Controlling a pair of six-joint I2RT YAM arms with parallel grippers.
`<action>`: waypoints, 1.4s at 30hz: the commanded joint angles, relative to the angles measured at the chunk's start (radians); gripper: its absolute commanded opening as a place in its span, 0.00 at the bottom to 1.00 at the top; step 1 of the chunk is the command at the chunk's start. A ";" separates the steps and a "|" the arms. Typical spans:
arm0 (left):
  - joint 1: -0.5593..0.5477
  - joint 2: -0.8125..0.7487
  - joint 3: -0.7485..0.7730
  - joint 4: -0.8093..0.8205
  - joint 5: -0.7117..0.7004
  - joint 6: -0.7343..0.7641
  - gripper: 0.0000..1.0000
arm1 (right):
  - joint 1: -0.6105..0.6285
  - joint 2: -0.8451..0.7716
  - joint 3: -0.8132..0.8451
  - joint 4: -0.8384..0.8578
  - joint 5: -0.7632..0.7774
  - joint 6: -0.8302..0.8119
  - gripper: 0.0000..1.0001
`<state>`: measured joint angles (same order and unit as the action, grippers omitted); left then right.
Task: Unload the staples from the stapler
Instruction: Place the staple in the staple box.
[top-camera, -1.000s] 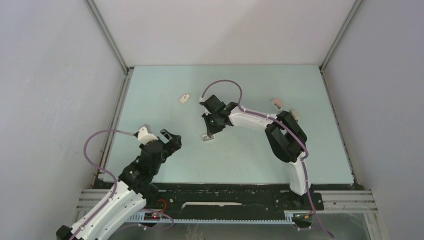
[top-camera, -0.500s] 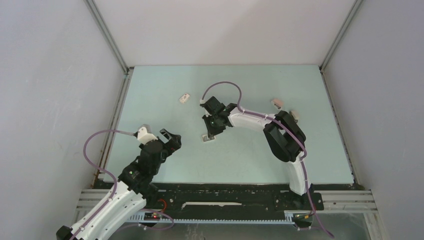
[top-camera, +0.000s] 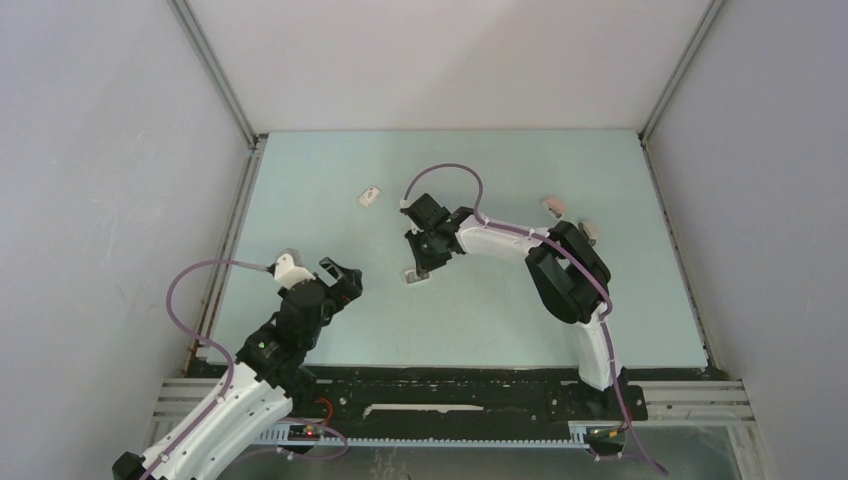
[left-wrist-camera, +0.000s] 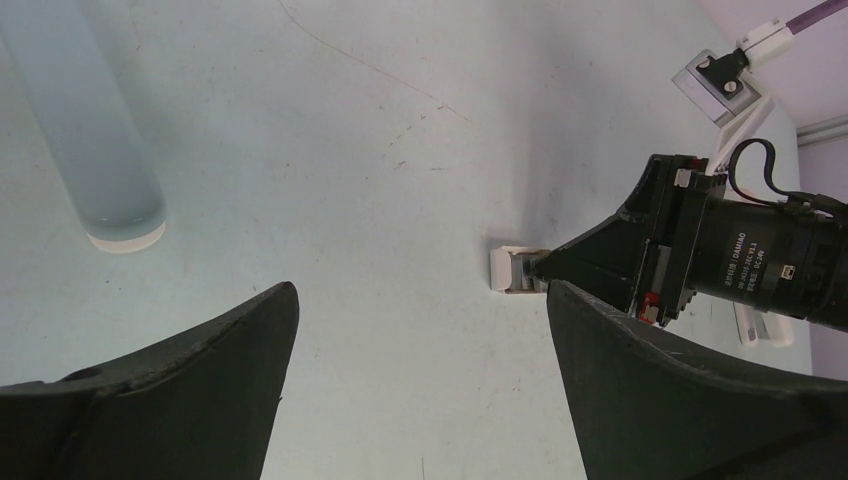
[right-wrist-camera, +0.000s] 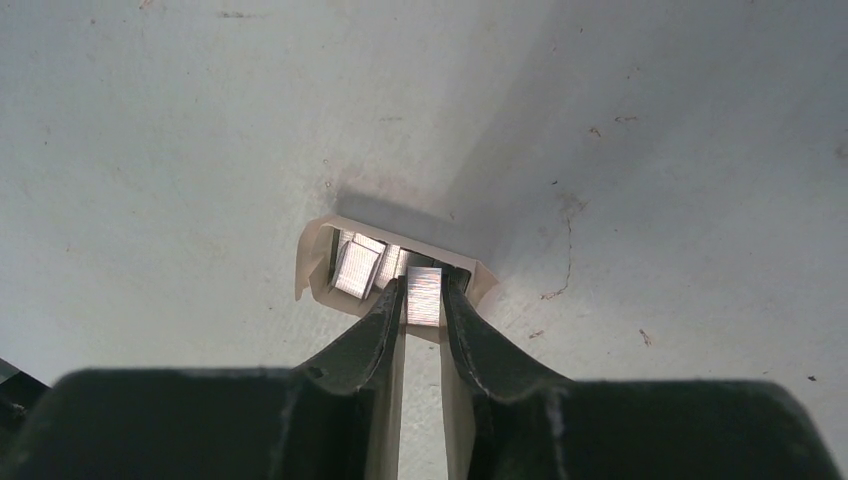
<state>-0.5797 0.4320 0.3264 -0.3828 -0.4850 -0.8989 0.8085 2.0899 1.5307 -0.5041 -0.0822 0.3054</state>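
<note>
Pinching: the right hand (right-wrist-camera: 422, 287) is clamped on one staple strip (right-wrist-camera: 424, 302), a fingertip on each flank, at the near rim of a small white tray (right-wrist-camera: 312, 255).
Staples: besides the held one, loose strips (right-wrist-camera: 356, 268) of grey metal lie tilted inside the tray, which sits near the middle of the tabletop (top-camera: 330, 170).
Left hand (left-wrist-camera: 420, 292): fingers wide apart, holding nothing, hovering well apart from the tray on its near-left side.
Step in hand: I judge the strip is being set down in the tray, though I cannot tell whether its lower edge already touches the tray floor.
Doing it well: lower until the strip rests, then ease the fingers apart only a little, so that it neither tips nor clings to a pad.
Leaving: lift straight up; a sideways drag could shove the light tray or scatter its strips.
</note>
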 joint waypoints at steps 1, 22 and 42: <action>0.009 0.007 0.015 0.028 -0.002 0.009 1.00 | 0.005 0.009 0.044 0.018 0.021 0.016 0.26; 0.011 -0.013 0.019 0.028 0.014 0.012 1.00 | 0.065 -0.157 0.014 0.025 0.016 -0.091 0.44; 0.017 0.025 -0.074 0.325 0.197 -0.020 1.00 | -0.177 -0.446 -0.217 -0.074 -0.655 -0.549 0.42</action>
<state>-0.5747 0.4316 0.3035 -0.2108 -0.3626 -0.9009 0.6697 1.6993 1.3556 -0.5636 -0.6079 -0.1596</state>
